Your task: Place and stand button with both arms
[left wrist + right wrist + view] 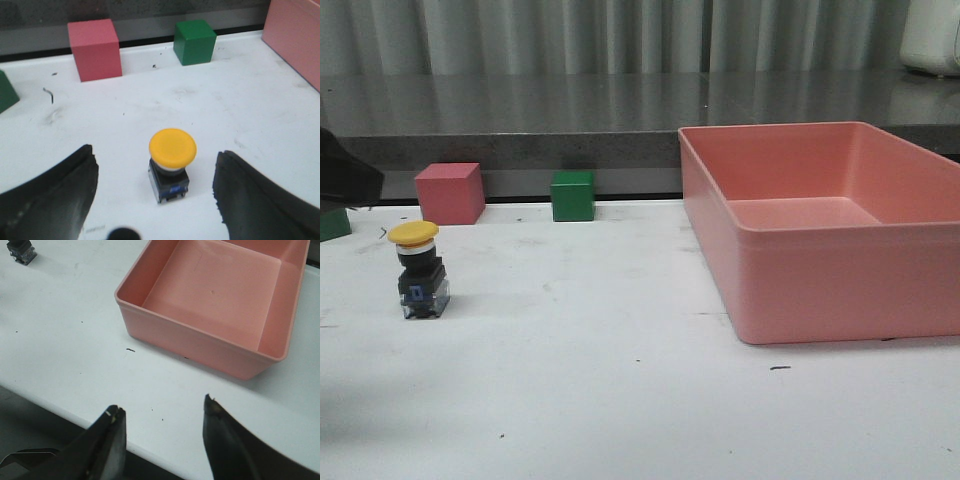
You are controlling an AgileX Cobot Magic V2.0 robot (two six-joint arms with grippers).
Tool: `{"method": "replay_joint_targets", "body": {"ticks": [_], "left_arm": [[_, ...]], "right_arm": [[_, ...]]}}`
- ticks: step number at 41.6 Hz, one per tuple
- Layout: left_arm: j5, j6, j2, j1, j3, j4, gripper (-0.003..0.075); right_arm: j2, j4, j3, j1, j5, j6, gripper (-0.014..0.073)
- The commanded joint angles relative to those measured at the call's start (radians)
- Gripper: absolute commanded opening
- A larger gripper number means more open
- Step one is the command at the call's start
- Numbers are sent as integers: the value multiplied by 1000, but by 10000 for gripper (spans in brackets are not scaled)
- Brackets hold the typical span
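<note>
Button [419, 270] upright, left claw [155, 195] spread — clear of it

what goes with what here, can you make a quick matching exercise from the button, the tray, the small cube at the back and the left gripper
Column 1
1. button
2. pink tray
3. green cube
4. left gripper

Column 2
A. empty, on the table's right side
B. open, up and to the left of the button, not touching it
C. upright on the table, yellow cap on top
D. by the table's back edge, right of the pink cube

Pairs: 1-C, 2-A, 3-D, 4-B
</note>
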Motion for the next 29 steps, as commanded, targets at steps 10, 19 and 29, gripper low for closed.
{"method": "replay_joint_targets", "body": {"ticks": [10,19,29], "left_arm": [[652,-27,-306,-121,-229,-52,479],[1037,107,-388,-226,-395,-128,472],[1051,146,-464,-279,-413,-215,472]], "right_arm": [[3,0,-23,-6,-53,-10,384],[3,0,-23,-6,-53,-10,384],[3,0,-23,-6,-53,-10,384]]}}
